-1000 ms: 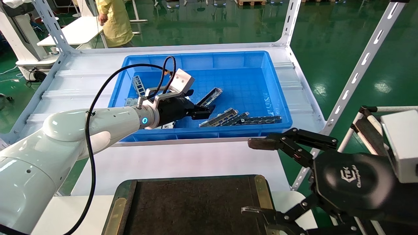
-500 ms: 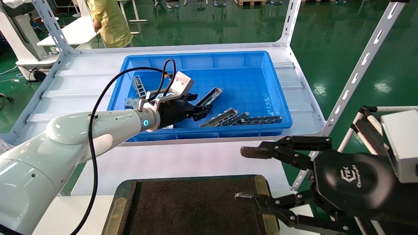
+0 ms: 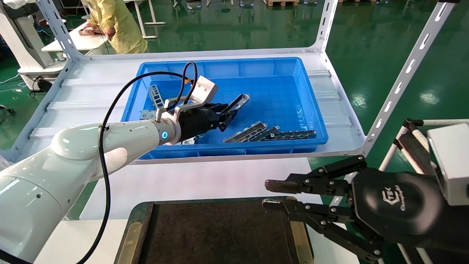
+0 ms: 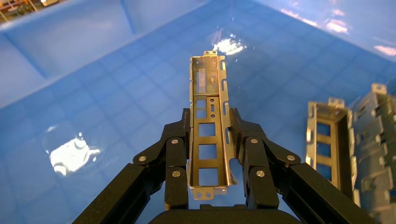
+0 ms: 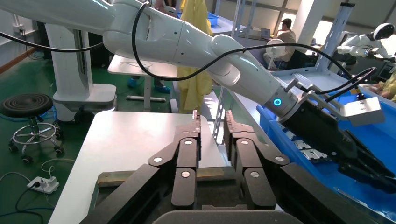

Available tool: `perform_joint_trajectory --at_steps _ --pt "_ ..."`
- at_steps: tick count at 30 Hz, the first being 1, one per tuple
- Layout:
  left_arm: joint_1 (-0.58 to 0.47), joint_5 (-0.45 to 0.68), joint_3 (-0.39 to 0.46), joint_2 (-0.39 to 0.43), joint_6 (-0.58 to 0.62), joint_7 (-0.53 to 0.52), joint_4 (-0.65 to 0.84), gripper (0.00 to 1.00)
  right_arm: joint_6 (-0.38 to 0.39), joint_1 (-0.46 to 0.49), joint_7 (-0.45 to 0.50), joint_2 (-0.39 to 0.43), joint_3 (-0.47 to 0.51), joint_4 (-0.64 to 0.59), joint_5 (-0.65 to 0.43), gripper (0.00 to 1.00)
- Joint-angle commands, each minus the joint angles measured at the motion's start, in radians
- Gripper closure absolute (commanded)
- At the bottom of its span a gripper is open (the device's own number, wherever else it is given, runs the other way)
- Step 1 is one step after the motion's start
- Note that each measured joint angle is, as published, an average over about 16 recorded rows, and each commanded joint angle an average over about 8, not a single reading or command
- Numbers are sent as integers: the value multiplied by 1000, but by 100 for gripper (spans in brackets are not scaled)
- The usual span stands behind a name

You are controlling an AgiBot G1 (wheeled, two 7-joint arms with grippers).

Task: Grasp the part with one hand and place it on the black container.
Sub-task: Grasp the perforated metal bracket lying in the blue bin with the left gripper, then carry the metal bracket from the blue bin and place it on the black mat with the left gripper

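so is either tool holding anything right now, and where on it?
The left tool is shut on the part, its fingers pressed on the two long side walls near one end, over the blue bin. The right tool holds nothing.

Bin (image 3: 311, 106): bright blue, faint square grid on floor.
Bracket (image 4: 208, 126): silver-grey metal, row of rectangular cut-outs.
Left tool (image 3: 223, 118): black; arm glossy white, blue glowing ring at wrist.
Right tool (image 3: 273, 194): black, white logo on body.
Tray (image 3: 220, 234): dark brown-black, dull brass strips on sides.
Counter (image 3: 205, 179): white.
Loose brackets (image 3: 256, 132) at 5 o'clock in bin: grey; one darker slotted strip.
Floor (image 3: 366, 36): glossy green.
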Motion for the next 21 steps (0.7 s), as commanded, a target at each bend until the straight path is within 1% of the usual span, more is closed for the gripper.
perform_joint_trajectory --at_steps 1,13,16,21 --pt "-4 -14 5 0 0 6 -2 100 0 0 0 0 0 0 0 100" --pt "-64 -90 -8 -13 69 146 17 100 0 0 0 0 -1 0 1 100" --pt "-75 -117 -23 -28 129 186 18 100 0 0 -1 0 -1 0 1 100" --pt "-79 -180 -64 -74 294 260 9 100 1 0 -1 1 -1 0 1 100"
